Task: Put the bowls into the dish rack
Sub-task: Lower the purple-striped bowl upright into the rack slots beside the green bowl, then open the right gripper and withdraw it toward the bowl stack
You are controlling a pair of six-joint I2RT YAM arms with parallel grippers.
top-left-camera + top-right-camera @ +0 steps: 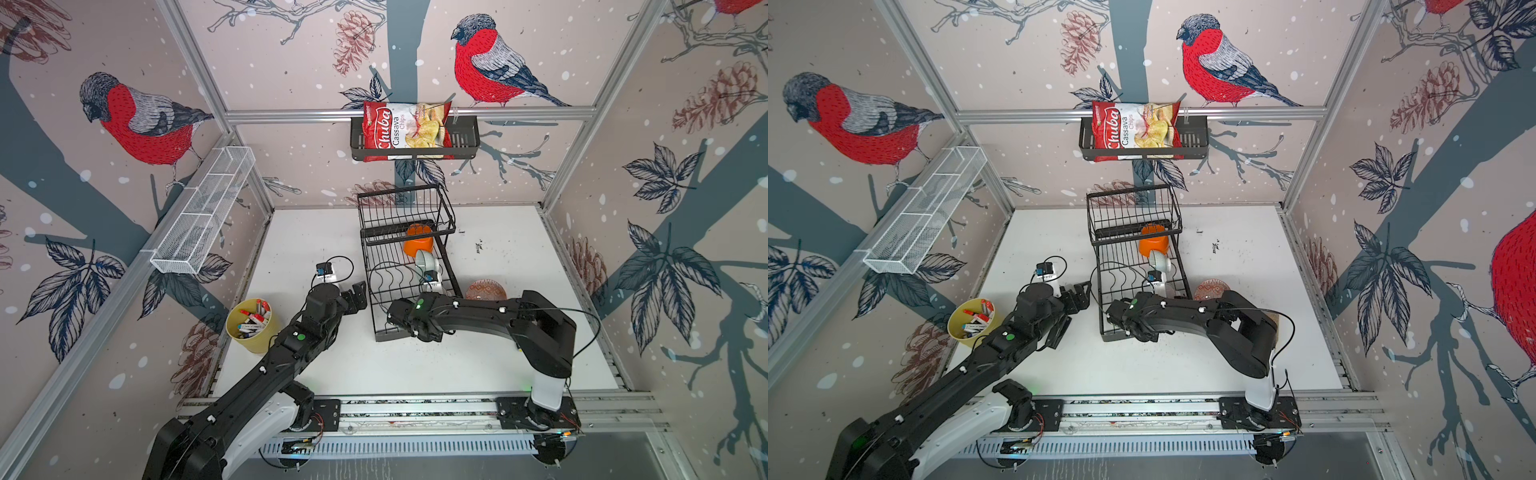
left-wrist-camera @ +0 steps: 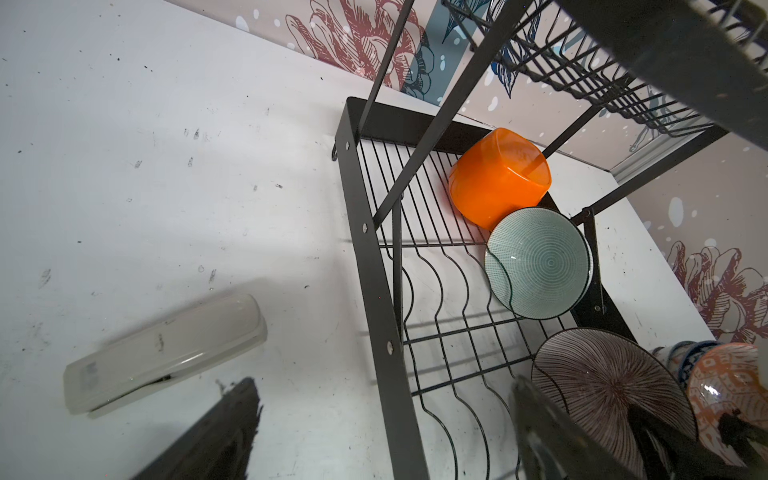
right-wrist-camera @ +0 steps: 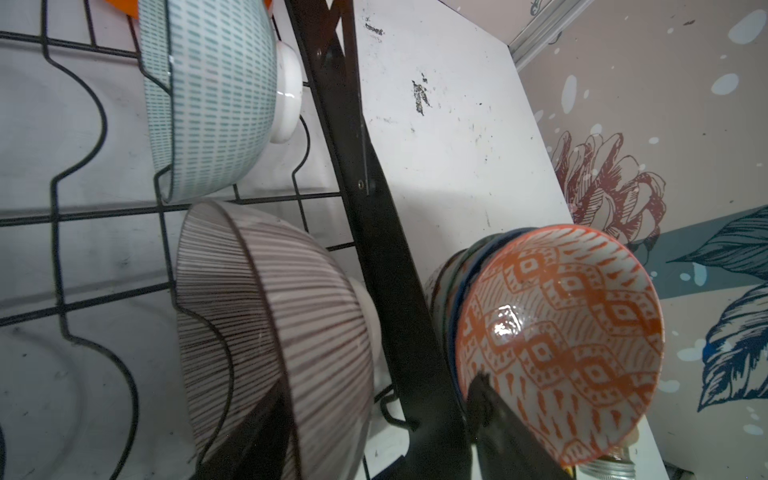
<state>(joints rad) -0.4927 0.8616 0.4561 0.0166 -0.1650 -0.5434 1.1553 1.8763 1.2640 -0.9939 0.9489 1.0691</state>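
Observation:
The black wire dish rack stands mid-table. On its base tray an orange bowl lies tipped, and a mint bowl and a brown-striped bowl stand on edge. A red-patterned bowl tops a stack on the table right of the rack. My right gripper is open, one finger inside the striped bowl and the other beyond the rack's side rail. My left gripper is open and empty, its fingers either side of the rack's left rail.
A yellow cup of pens stands at the left. A white mesh trough hangs on the left wall. A black shelf basket holds a chips bag at the back. A translucent plastic box lies left of the rack.

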